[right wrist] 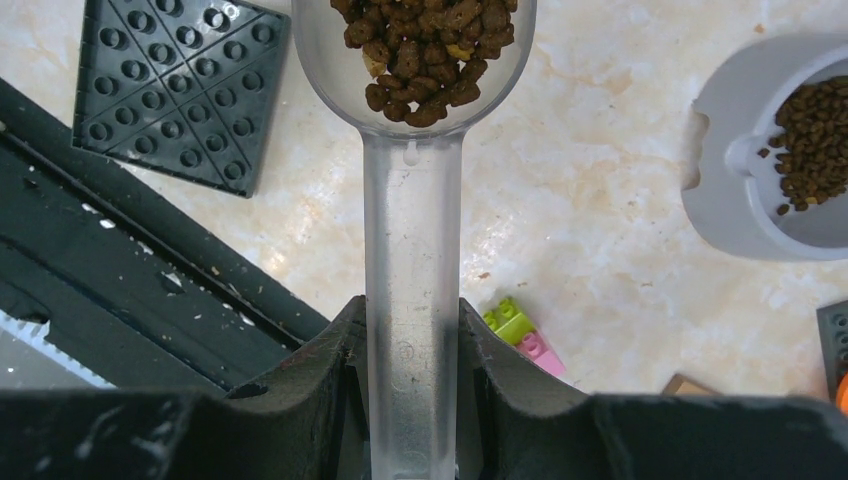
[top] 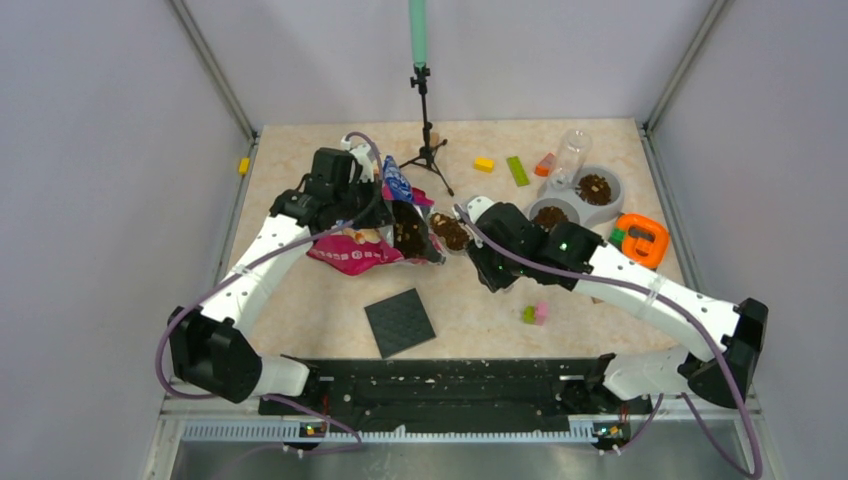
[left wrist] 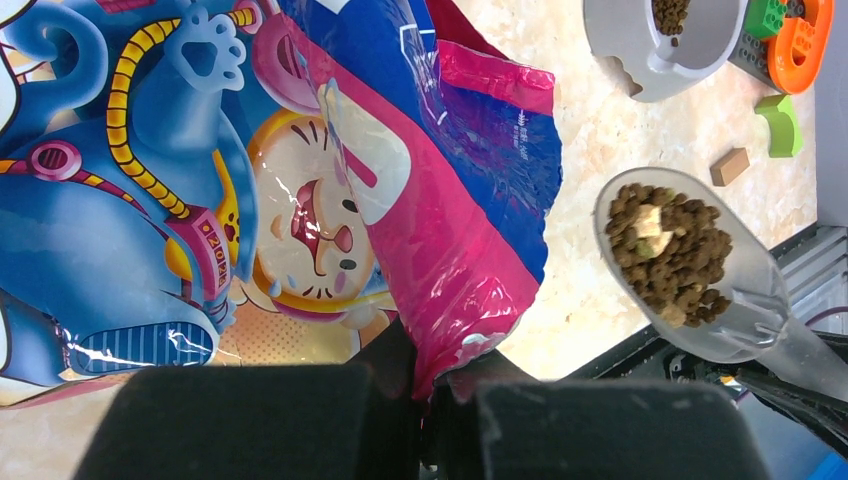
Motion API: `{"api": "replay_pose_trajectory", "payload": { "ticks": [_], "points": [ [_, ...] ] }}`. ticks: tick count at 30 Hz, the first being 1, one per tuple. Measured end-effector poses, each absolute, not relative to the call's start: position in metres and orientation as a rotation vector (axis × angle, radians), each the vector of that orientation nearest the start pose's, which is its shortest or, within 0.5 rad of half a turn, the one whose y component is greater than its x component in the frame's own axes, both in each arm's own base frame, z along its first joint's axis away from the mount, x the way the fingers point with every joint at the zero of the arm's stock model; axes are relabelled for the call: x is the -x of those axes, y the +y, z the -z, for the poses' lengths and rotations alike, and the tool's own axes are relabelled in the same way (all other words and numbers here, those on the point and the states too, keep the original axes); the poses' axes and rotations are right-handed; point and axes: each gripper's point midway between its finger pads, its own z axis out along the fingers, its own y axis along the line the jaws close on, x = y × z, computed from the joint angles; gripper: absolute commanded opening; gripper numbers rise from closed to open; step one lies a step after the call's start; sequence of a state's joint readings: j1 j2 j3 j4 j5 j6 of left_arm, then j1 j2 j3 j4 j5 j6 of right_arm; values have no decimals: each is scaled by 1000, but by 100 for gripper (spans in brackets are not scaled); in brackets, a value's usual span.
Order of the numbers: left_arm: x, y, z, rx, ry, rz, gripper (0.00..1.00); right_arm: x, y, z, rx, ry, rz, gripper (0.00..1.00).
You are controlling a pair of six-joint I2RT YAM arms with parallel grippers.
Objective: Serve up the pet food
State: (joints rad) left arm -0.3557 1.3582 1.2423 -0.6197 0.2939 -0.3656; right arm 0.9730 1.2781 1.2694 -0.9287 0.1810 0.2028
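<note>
The left gripper was pinched shut on an edge of the large glossy pink-and-blue cartoon-printed bag, which lay crumpled and open at the left-centre of the table, brown food showing in its mouth. The right gripper had its fingers closed tight on the handle of a translucent plastic scoop. The scoop's bowl was heaped with dark brown kibble pellets and was held just right of the bag's mouth. Further right and farther back stood a grey double pet bowl with kibble in both wells, apart from the scoop. A black studded square plate lay near the arms' bases.
</note>
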Motion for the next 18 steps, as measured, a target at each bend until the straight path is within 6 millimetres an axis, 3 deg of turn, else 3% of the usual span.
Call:
{"api": "replay_pose_trajectory", "payload": {
  "ticks": [5, 12, 18],
  "points": [
    [-320, -189, -213, -139, 2373, 700, 0, -194, 220, -204, 810, 2362, -229, 0],
    [-320, -189, -213, -132, 2374, 702, 0, -224, 166, -207, 566, 2435, -134, 0],
    [-320, -188, -213, -119, 2376, 701, 0, -239, 129, -198, 377, 2509, -78, 0]
  ]
}}
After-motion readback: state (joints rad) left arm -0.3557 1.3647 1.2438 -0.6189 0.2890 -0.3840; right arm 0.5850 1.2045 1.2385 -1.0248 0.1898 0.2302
